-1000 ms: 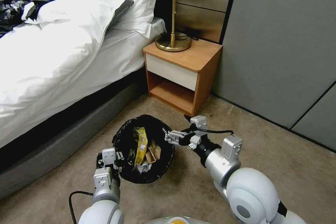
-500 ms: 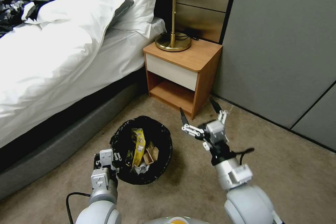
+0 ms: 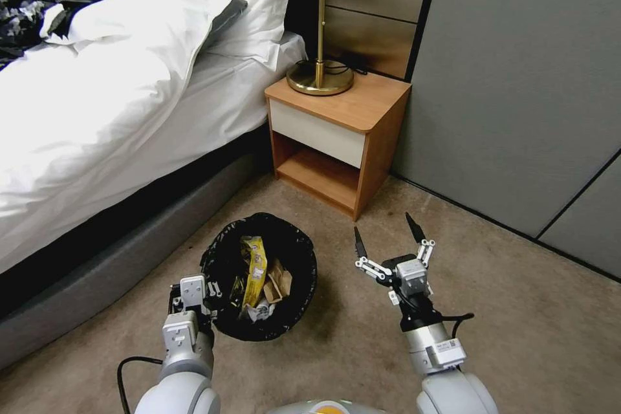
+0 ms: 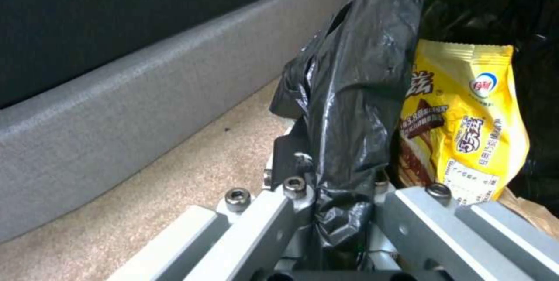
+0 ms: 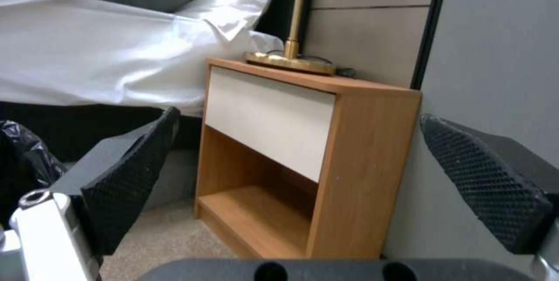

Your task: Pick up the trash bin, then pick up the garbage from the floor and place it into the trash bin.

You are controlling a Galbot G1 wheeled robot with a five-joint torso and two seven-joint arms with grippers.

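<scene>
The trash bin (image 3: 262, 275) sits low over the carpet (image 3: 517, 310), just ahead of the left gripper (image 3: 194, 301), which is clamped on the near side of its rim. In the left wrist view the two metal fingers (image 4: 262, 211) are pinched together with a fold of the crinkly black bag liner (image 4: 349, 111) and the rim edge squeezed between them. Gripping at the rim, I judge, keeps the mouth facing up and open so litter can be dropped in from above. Whether the bin rests on the floor or hangs just clear of it cannot be told.

Inside the bin, beyond the clamped fold, lies the garbage (image 3: 262, 278): a yellow snack wrapper (image 4: 460, 128) standing on edge against the liner, with crumpled brown paper and something white beside it.

The left arm reaches forward and down from the shoulder, wrist roughly level, close to the grey bed base (image 4: 116, 111) on its outer side.

The right gripper (image 3: 388, 238) hovers apart from the bin, on the side away from the left gripper. Its two black-padded fingers (image 5: 134, 172) are spread wide with nothing between them. The forearm rises from the shoulder and the fingers point forward at the wooden nightstand (image 3: 339, 136), which stands ahead of it with a brass lamp (image 3: 321, 74) on top. No loose litter shows on the carpet around either gripper, so by my reading the collecting is largely done.
</scene>
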